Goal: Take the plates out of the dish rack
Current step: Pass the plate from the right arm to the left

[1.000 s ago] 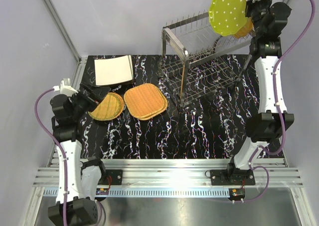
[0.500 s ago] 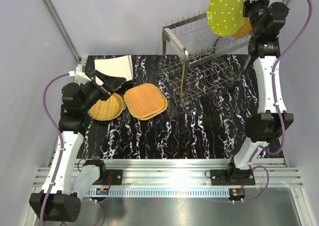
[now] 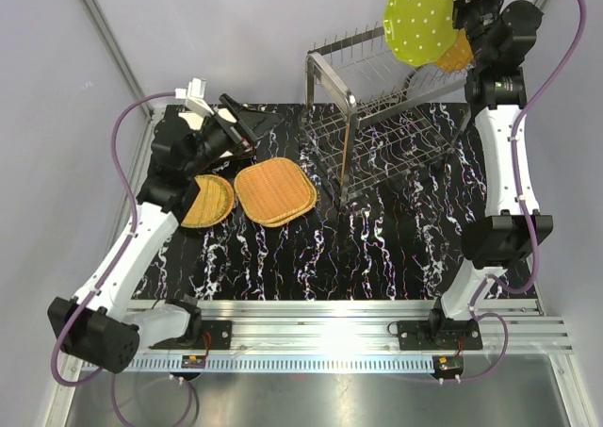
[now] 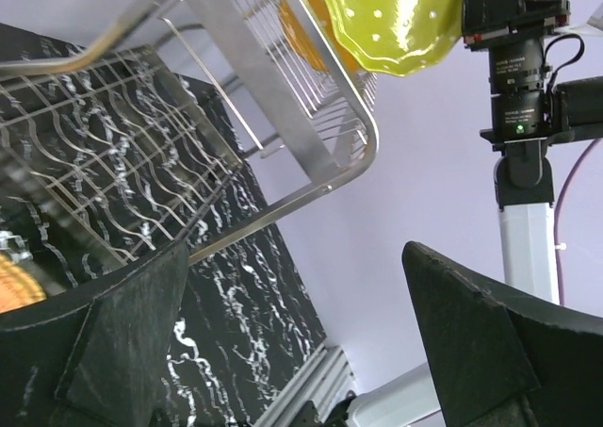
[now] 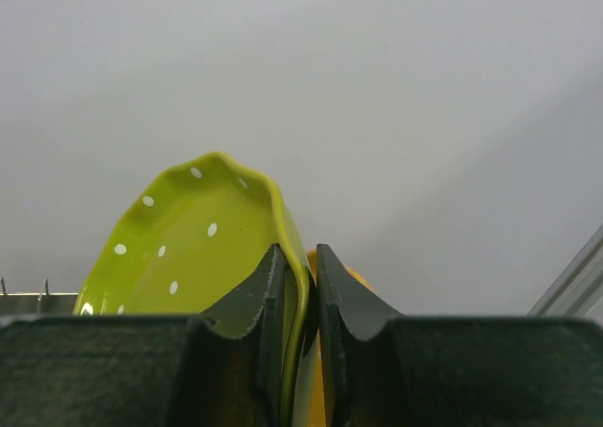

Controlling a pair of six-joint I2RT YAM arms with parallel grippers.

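Plates, item one: scalloped round green plate with white dots. You find it lifted above the far right end of the two-tier silver wire dish rack, standing on edge and clear of the prongs. Your right gripper has its fingers closed nearly together on the rim, one on each face, as the right wrist view shows.

Item two: orange plate. It sits just behind the green one, by the same end of the rack's upper tier. You cannot tell whether it rests in the prongs.

Item three: rounded-square woven-look orange-tan plates. They lie stacked flat on the black white-veined table, left of the rack and apart from it.

Item four: round woven-look orange-tan plate. It lies flat beside that stack on its left, with the left arm crossing over part of it.

Item five: left gripper. You see it above the table's far left part, pointing toward the rack, jaws spread wide with nothing between them. Its wrist view looks across at the rack frame and the raised green plate.
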